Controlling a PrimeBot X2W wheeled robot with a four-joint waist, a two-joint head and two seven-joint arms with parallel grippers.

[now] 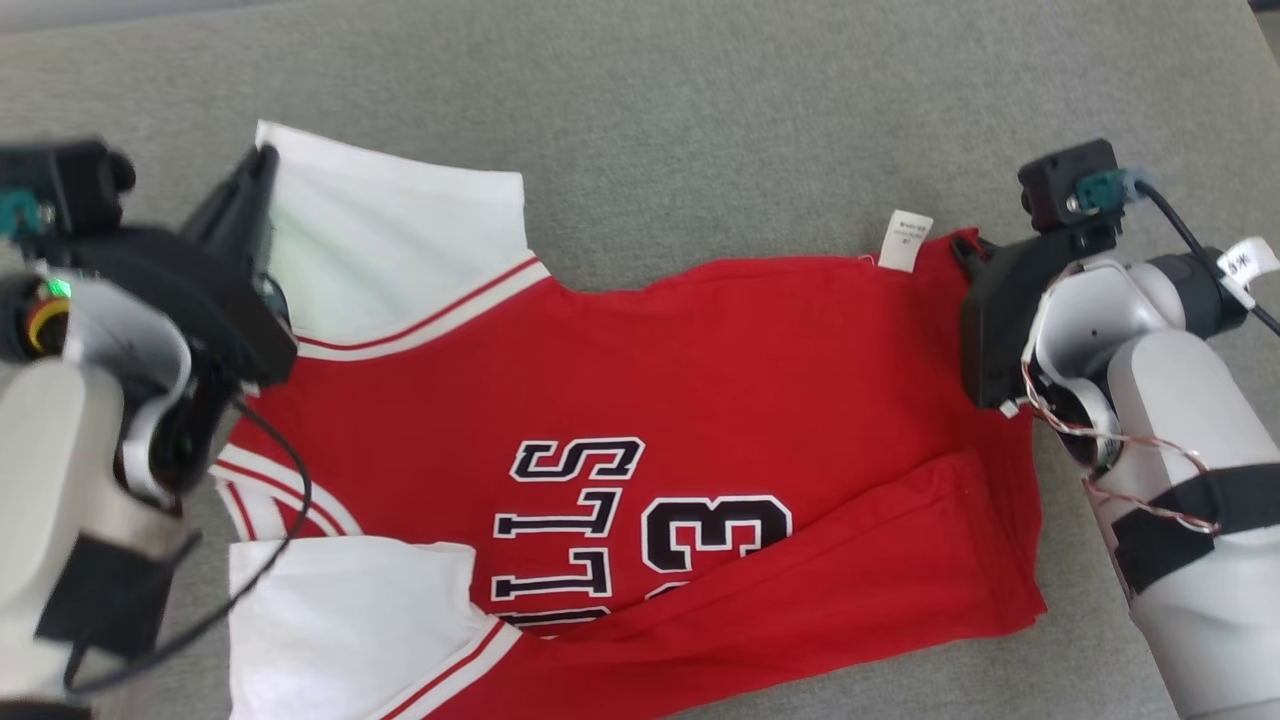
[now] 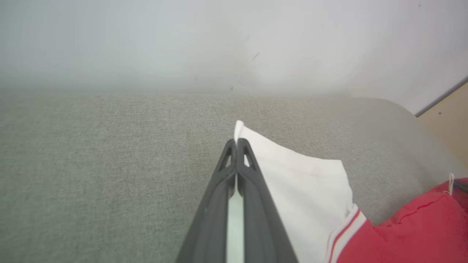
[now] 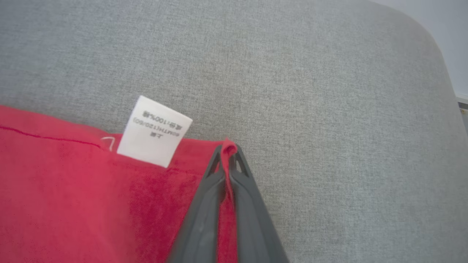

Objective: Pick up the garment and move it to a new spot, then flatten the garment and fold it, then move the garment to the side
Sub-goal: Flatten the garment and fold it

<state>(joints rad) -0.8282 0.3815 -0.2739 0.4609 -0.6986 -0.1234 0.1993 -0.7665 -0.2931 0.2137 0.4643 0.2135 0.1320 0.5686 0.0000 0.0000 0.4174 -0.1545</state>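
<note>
Garment [image 1: 700,400]: red jersey with white sleeves, spread print-up across the grey upholstered surface [image 1: 700,100]. Its near side lies doubled over in a red flap.

Left gripper [image 2: 236,143]: jaws closed on the far corner of the white sleeve [image 2: 303,182], with a strip of white cloth showing between the fingers.

Right gripper [image 3: 227,149]: jaws closed on the far hem corner, just beside the care label [image 3: 154,131]. A red nub pokes past the tips. Whether it pinches 1 layer or 2 I cannot tell.

Reading: 2 pinches sit at opposite ends of the same far edge. That likely lets the arms hold the edge taut and bring it over as 1 straight fold line without bunching. Both grips are shallow, right at the corners, so pulling the arms apart could slip a corner free.
</note>
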